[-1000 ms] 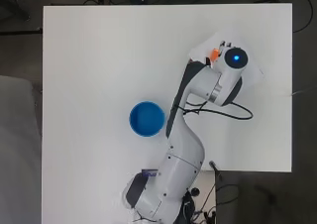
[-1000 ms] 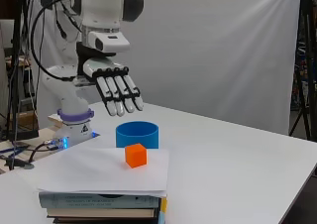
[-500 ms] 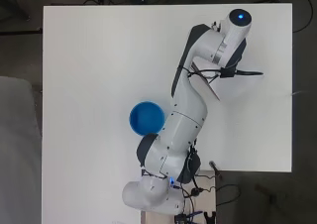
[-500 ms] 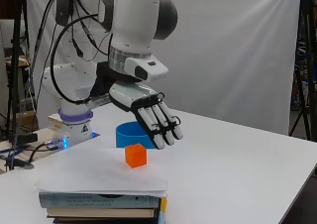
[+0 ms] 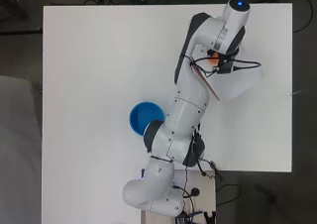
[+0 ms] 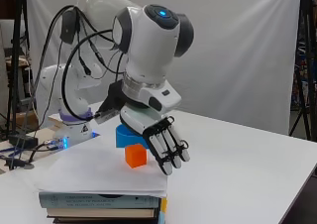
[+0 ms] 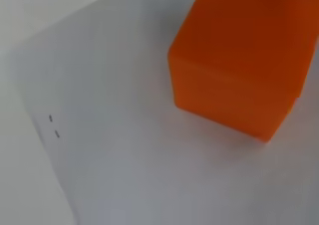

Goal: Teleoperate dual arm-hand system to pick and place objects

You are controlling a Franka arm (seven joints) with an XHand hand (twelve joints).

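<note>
Orange cube (image 6: 135,155) sits on a white sheet of paper (image 6: 94,174) topping a stack of books (image 6: 104,206) on the bench (image 6: 247,169). The hand (image 6: 161,142) hangs just beside the cube, fingers (image 6: 171,152) straight and spread, seemingly not touching it. A blue bowl (image 5: 146,118) stands behind.

The white arm (image 6: 148,40) bends forward and down; the robot hand (image 6: 166,147) hangs with fingers straight, angled downward, holding nothing.
</note>
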